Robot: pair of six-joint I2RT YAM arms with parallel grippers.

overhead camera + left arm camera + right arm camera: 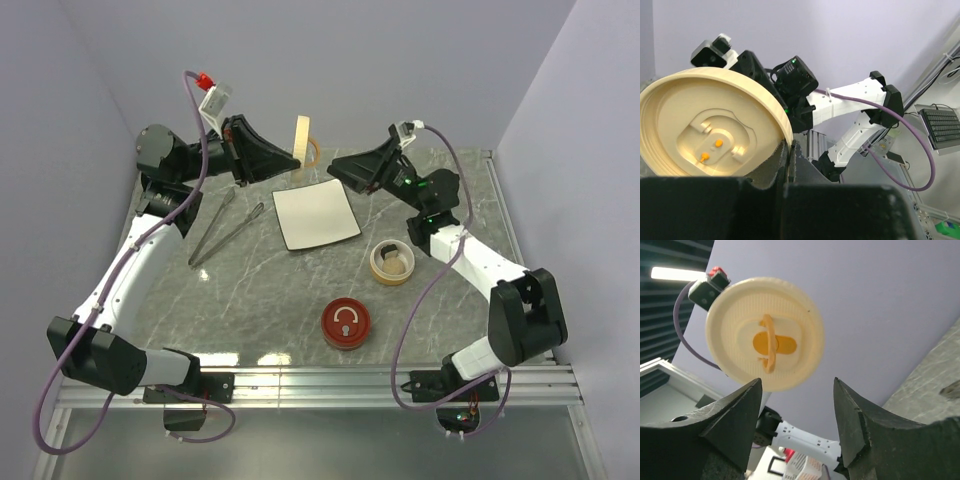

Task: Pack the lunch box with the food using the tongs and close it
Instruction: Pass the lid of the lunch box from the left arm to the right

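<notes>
The cream lid (302, 138), clamped on edge in the left gripper (290, 152), stands straight across the right gripper's (337, 167) way. That gripper's 2 jaws gape toward it without touching. The white plate (316, 213) lies beneath, seemingly well below both. The tongs (225, 228) lie left of the plate with bare marble table (270, 290) around them. The lunch box (391, 262) crowds the right forearm. The red disc (346, 323) lies apart from both arms.

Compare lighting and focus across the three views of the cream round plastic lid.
Top external: even soft light, faint shadows on the grey marble table. Left wrist: cream round plastic lid sharp, left gripper dark and blurred. Right wrist: bright strip light glares top left; right gripper silhouetted.
</notes>
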